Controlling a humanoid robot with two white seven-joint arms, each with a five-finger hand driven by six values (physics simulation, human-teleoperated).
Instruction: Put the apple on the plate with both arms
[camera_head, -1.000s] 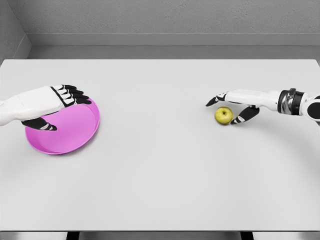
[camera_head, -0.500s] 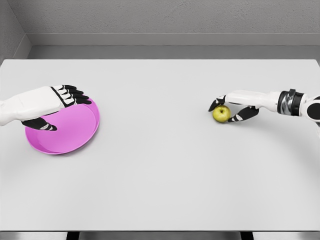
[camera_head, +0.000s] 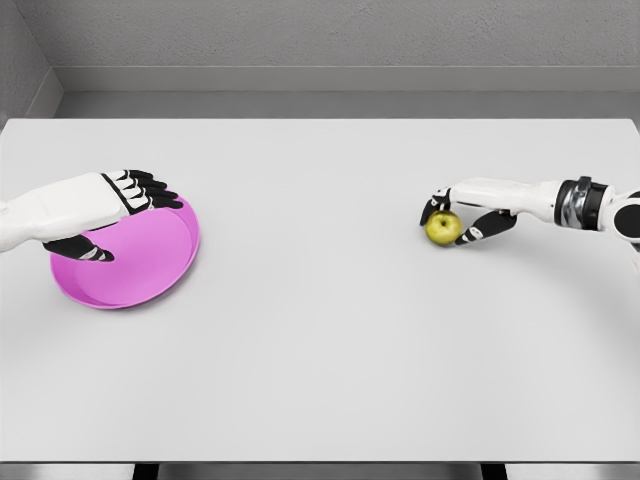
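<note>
A yellow-green apple (camera_head: 443, 229) rests on the white table at the right. My right hand (camera_head: 452, 218) comes in from the right edge and is curled around it, black fingertips (camera_head: 434, 206) over its top-left and the thumb against its right side. The pink plate (camera_head: 150, 265) lies at the left of the table. My left hand (camera_head: 135, 222) sits over the plate's upper-left part, fingers stretched out across the far rim and thumb above the plate's inside, holding nothing.
The white table (camera_head: 320, 340) stretches wide between plate and apple. A grey wall runs behind its far edge. The near table edge is at the bottom of the view.
My right hand's fingers have closed in around the apple, which shifted slightly left. The left hand and plate have not moved.
</note>
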